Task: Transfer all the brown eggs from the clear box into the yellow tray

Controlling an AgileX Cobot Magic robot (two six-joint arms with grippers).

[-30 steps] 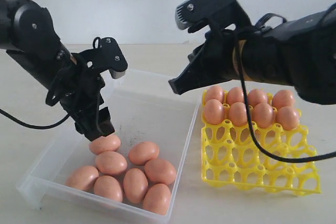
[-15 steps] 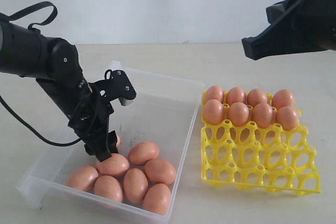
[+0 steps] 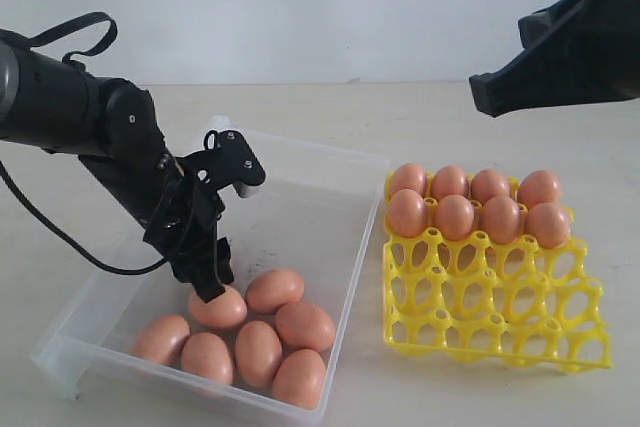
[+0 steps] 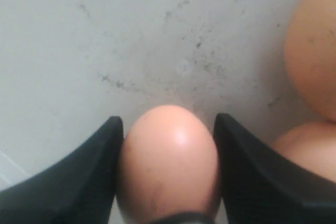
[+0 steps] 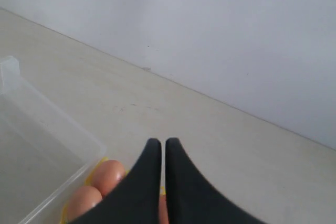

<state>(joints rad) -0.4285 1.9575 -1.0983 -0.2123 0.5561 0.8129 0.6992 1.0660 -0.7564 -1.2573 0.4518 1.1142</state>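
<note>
Eight eggs sit in the tray, four to a row across its two far rows, one to a cup. The three near rows are bare lattice. The tray stands on the desk toward the near edge, just beside the box but not touching its right wall.

From the exterior view I count seven more eggs in the box, all bunched at its near end. The far half is bare, scuffed floor.

My left gripper is down at the back of that bunch, tilted. On the left wrist view its two fingers are clamped against either side of one egg, which lies on the box floor. Two more eggs show just beside it. From outside, the gripper covers that spot, so I cannot tell whether the clamped egg is among my seven.

My right gripper hangs high over the desk's far right, well apart from the tray. Its jaws are pressed together.
</note>
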